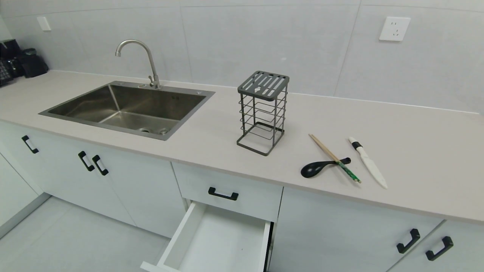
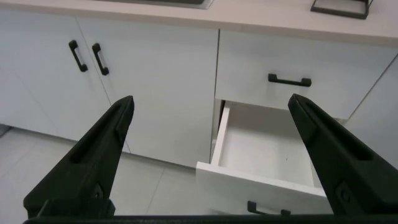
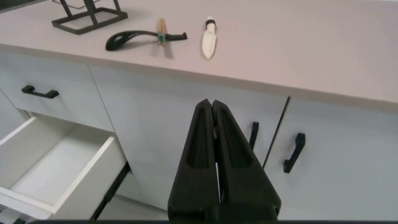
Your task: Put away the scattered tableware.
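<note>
A black spoon lies on the pale countertop near its front edge, with a pair of chopsticks laid across its handle. Just right of them rests a white knife with a black band. A dark wire cutlery rack stands upright left of them. In the right wrist view the spoon, chopsticks and knife sit on the counter beyond my right gripper, which is shut and held above counter height. My left gripper is open, in front of the pulled-out drawer.
A steel sink with a tap occupies the counter's left part. Under the counter a white drawer stands open and shows nothing inside. Cabinet doors with black handles line the front. A wall socket is on the back wall.
</note>
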Motion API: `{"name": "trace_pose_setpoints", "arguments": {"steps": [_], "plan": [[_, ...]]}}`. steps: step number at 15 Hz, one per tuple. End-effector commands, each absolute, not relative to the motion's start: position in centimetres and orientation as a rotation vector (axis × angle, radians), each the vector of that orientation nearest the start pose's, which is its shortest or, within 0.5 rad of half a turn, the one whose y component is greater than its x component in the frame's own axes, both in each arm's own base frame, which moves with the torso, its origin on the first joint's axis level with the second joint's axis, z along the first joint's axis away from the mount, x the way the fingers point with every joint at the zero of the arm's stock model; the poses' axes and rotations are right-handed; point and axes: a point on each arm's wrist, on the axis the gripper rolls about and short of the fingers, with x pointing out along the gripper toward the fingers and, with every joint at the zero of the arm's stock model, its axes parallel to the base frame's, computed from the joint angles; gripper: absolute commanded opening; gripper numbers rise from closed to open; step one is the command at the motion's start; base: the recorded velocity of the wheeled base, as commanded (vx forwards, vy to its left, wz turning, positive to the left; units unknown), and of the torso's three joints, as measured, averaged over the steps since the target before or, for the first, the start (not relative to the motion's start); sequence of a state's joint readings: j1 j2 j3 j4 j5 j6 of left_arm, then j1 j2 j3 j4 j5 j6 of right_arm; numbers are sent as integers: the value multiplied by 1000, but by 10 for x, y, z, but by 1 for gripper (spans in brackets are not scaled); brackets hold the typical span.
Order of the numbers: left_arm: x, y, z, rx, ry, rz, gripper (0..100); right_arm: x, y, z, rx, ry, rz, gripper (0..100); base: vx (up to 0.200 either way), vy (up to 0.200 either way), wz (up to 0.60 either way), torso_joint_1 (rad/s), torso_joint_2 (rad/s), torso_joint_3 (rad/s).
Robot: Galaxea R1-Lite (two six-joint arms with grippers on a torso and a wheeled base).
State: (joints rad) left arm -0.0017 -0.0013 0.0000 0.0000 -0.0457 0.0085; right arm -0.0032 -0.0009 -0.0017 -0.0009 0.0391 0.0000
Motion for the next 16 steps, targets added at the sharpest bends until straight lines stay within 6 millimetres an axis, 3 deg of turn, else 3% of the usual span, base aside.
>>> {"name": "trace_pose_setpoints", "arguments": {"steps": [1, 7, 16], "plan": [[-23, -1, 75, 8, 0, -48, 100, -23, 1, 76, 0, -3, 37, 0, 0, 0, 0, 281, -544, -271], [-23, -1, 75, -2, 0, -48, 100, -23, 1, 76, 1, -3, 37, 0, 0, 0, 0, 252, -490, -233], [-23, -1, 76, -1, -1, -48, 100, -23, 1, 76, -2, -3, 37, 0, 0, 0, 0, 14, -23, -12]]}}
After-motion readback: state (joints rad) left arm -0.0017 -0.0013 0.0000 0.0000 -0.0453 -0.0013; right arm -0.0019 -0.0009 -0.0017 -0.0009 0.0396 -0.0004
